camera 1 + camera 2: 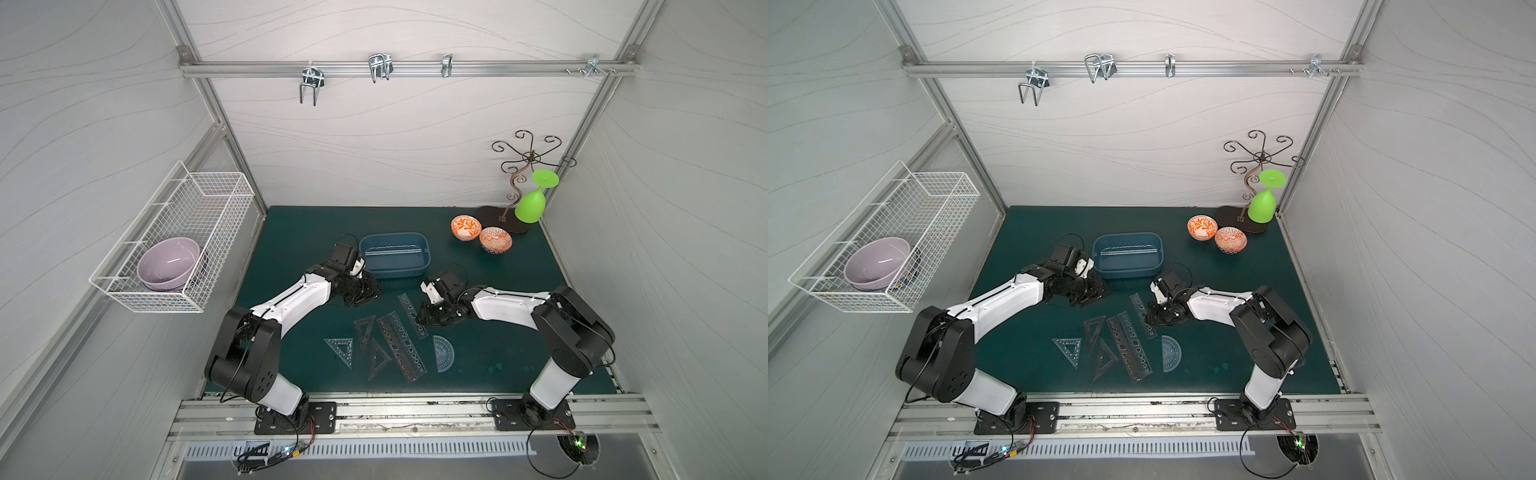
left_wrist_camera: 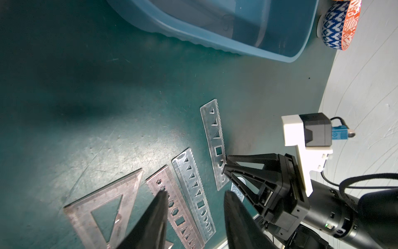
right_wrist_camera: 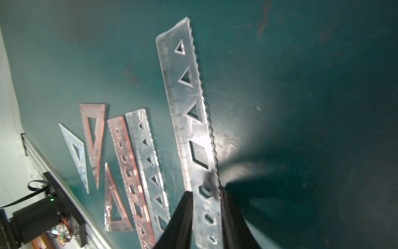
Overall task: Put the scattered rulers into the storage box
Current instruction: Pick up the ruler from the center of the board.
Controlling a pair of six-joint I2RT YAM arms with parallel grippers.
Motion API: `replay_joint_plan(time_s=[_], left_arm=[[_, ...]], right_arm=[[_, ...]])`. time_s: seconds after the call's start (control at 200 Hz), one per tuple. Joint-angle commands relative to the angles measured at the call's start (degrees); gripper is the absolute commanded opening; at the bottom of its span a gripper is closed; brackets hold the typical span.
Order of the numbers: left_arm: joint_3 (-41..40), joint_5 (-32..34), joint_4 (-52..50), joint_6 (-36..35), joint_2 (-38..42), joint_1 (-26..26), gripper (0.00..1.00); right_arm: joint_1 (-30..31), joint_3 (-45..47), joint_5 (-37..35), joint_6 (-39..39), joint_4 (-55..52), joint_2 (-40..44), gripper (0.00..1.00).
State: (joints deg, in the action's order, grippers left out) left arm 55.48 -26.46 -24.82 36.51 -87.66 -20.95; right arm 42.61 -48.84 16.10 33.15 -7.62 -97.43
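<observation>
Just beside the storage box (image 1: 395, 272), a clear stencil ruler (image 3: 189, 120) is lying on the table (image 3: 301, 86), its long axis pointing boxward. The right fingers (image 3: 183, 220) are straddling its width, and I cannot tell whether they are gripping it, while the left fingers (image 2: 150, 220) are hanging apart, empty.

The storage box (image 1: 424, 254) sits mid-desk (image 1: 498, 332) toward the back, a straightedge (image 1: 392, 250) lying lengthwise in it. Right of it stand two bowls (image 1: 466, 227) side by side; behind them, in the back right corner, a stand (image 1: 503, 220). In front of the box, left to right, lie a triangle (image 1: 343, 348), two more triangles (image 1: 369, 334), two stencil strips (image 1: 397, 350) side by side, and the protractor (image 1: 443, 353). A lone strip (image 1: 408, 308) lies further back, between the jaws of the right gripper (image 3: 205, 193). The left gripper (image 2: 195, 193) hangs just front-left of the box.
</observation>
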Motion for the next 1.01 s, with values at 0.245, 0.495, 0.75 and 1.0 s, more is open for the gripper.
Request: replay_joint_plan(time_s=[0.245,0.495,0.75,1.0], left_arm=[[-0.05,-1.54,4.22,1.44,-2.89,-2.49,0.43],[3.44,-1.40,5.65,2.82,-9.51,-4.83,0.41],[9.83,-0.82,5.51,3.79,-18.48,-7.49,0.42],[11.30,-0.16,6.36,4.97,-22.14,-9.45,0.42]], right_arm=[[0.32,1.91,4.47,3.76,4.47,-3.17,0.26],[-1.80,4.04,7.50,4.75,9.22,-2.87,0.26],[-4.07,5.93,9.29,4.36,11.35,-2.47,0.26],[-6.54,7.61,10.70,3.37,11.67,-0.53,0.26]])
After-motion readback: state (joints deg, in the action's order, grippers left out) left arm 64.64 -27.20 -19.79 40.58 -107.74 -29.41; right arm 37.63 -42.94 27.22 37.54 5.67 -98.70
